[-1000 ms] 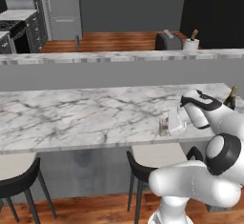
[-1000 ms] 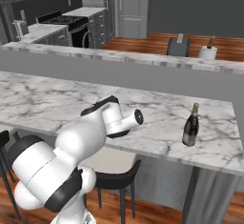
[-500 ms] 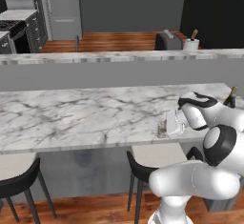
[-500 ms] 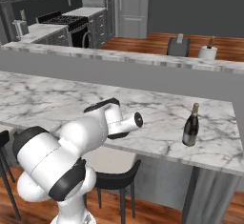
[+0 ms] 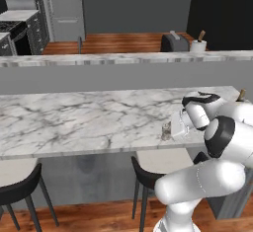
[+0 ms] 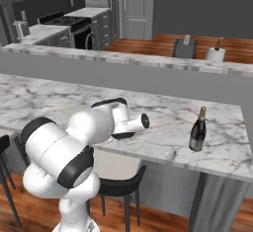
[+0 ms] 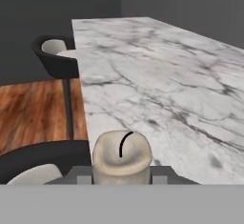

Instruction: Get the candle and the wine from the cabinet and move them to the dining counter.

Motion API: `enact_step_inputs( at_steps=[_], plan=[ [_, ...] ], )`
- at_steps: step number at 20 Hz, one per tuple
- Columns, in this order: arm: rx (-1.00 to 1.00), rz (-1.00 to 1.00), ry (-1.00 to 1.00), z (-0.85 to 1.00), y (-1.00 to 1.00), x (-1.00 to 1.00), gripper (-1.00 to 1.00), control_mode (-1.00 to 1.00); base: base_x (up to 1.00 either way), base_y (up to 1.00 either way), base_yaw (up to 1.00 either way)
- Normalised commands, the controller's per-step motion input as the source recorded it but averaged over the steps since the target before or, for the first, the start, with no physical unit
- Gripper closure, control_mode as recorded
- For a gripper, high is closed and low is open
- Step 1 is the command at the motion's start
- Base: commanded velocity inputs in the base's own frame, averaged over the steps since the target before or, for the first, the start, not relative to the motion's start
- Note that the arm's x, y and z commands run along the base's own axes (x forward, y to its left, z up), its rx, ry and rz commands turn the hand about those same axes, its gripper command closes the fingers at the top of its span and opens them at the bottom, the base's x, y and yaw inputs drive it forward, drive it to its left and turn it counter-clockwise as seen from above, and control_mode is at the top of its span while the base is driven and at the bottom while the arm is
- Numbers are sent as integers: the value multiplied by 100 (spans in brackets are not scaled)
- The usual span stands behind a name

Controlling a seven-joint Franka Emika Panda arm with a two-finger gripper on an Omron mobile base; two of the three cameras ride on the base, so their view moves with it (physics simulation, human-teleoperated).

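My gripper is shut on the candle, a short beige cylinder, low over the dining counter close to its front edge. In the hand view the candle, with its curved black wick, sits between my two fingertips, and the marble dining counter stretches away beyond it. I cannot tell whether the candle touches the marble. The wine, a dark bottle with a gold neck, stands upright on the dining counter to my arm's right. Its gold top peeks out behind my arm.
Black stools with pale seats stand under the counter's front edge, one below the gripper. Behind the counter runs a raised marble ledge, with a dark toaster and a white utensil pot beyond it.
The hand has stayed about where it was over the counter with the candle in it. The elbow has folded in closer. The wine has not moved.
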Motion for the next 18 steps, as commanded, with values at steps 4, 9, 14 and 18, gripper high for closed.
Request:
enact_step_inputs(
  at_steps=[4, 9, 14, 18],
  plan=[
    [5, 5, 0, -11, -17, 35, 100, -100, 0, 0, 0],
    [6, 5, 0, -16, -18, 39, 100, -100, 0, 0, 0],
    [7, 4, 0, -15, -15, 43, 100, -100, 0, 0, 0],
    [6, 4, 0, -10, -15, 41, 100, -100, 0, 0, 0]
  ],
)
